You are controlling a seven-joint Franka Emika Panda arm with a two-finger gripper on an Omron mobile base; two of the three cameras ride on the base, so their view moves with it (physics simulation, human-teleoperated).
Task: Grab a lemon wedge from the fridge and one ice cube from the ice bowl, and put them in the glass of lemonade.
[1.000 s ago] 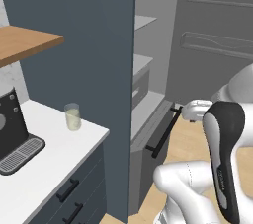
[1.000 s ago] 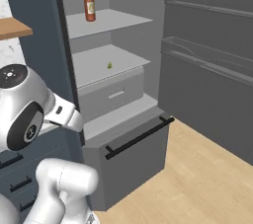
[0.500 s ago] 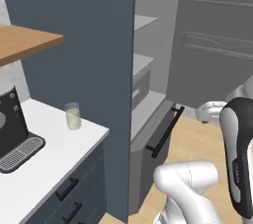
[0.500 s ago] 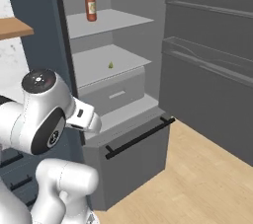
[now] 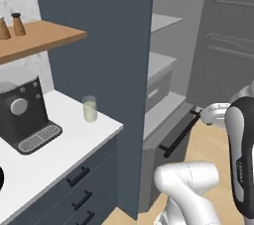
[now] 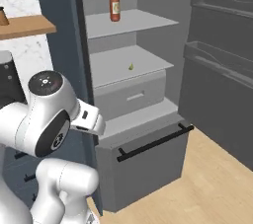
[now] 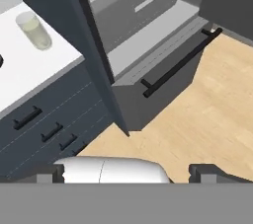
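The fridge (image 6: 148, 166) stands open. The lemon wedge (image 6: 131, 66) lies small and yellow-green on its middle shelf. Left of the fridge, the glass of lemonade (image 5: 90, 108) stands on the white counter (image 5: 59, 152), and it appears again in the hand view as the glass (image 7: 34, 30) at the upper left. My gripper (image 7: 128, 173) is open with nothing between its fingertips (image 7: 49, 172). It hangs high above the floor in front of the fridge's lower drawer and looks down on it. The ice bowl and the ice cube are out of view.
A red bottle (image 6: 114, 3) stands on the top fridge shelf. The open fridge door (image 6: 222, 60) with its bins is at the right. A black bar handle (image 7: 178, 62) juts from the lower drawer. A coffee machine (image 5: 25, 120) sits on the counter under a wooden shelf (image 5: 42, 38).
Both base views have shifted, with the fridge and counter now further right, so the base has moved. The arm's upper links have stayed in much the same pose. The gripper has stayed open.
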